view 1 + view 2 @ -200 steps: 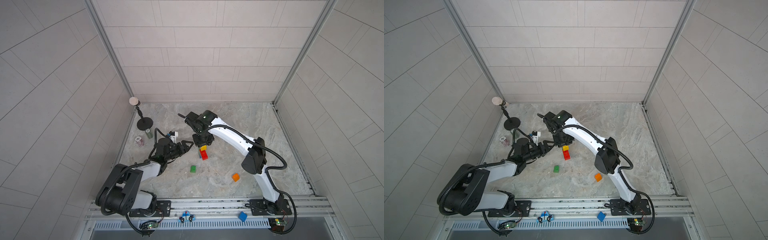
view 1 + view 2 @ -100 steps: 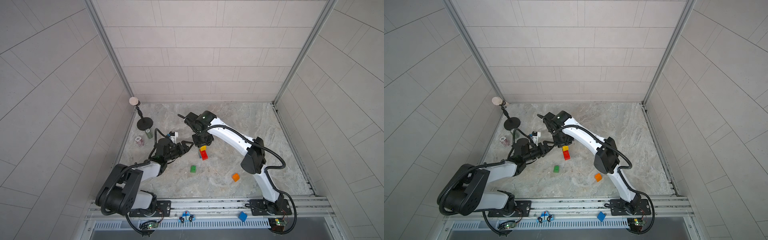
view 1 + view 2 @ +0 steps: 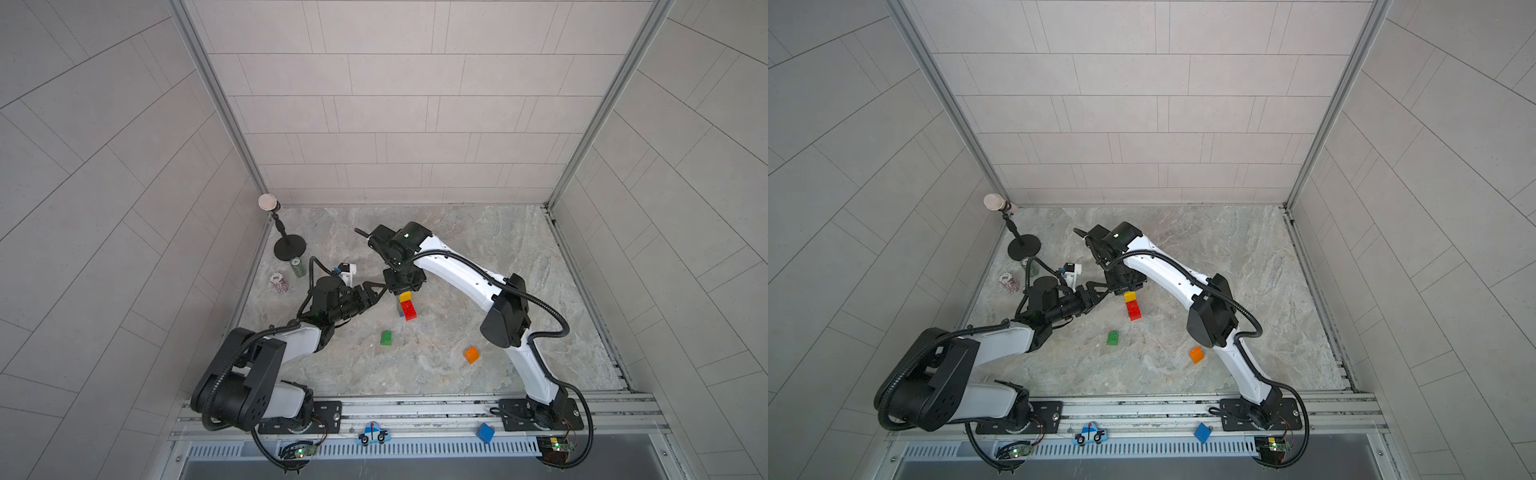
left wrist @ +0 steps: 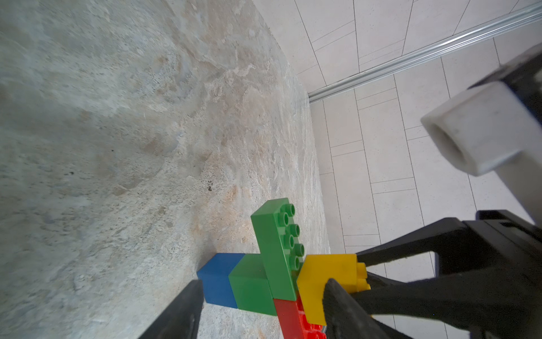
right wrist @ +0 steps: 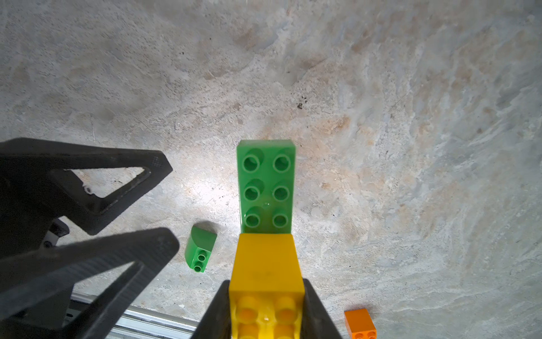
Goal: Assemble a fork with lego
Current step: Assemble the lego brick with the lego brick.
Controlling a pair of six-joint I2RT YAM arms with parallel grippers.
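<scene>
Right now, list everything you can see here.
partly built fork: one, multicolour, table centre.
green brick: one, green, loose near it.
orange brick: one, orange, loose by right arm.
green chip stack: one, green, left edge.
red-white chip stack: one, red-white, left edge.
stand: one, black, pale top, back left.
blue block: one, blue, front rail.
car cutout: one, blue, front rail.
left gripper: one, black, open beside fork.
right gripper: one, black, shut on fork's yellow brick.

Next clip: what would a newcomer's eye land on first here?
The bright half-built fork mid-table, with the right gripper shut on the yellow brick at its end. The left gripper stands open beside it. A loose green brick and an orange brick lie nearer the front rail.
</scene>
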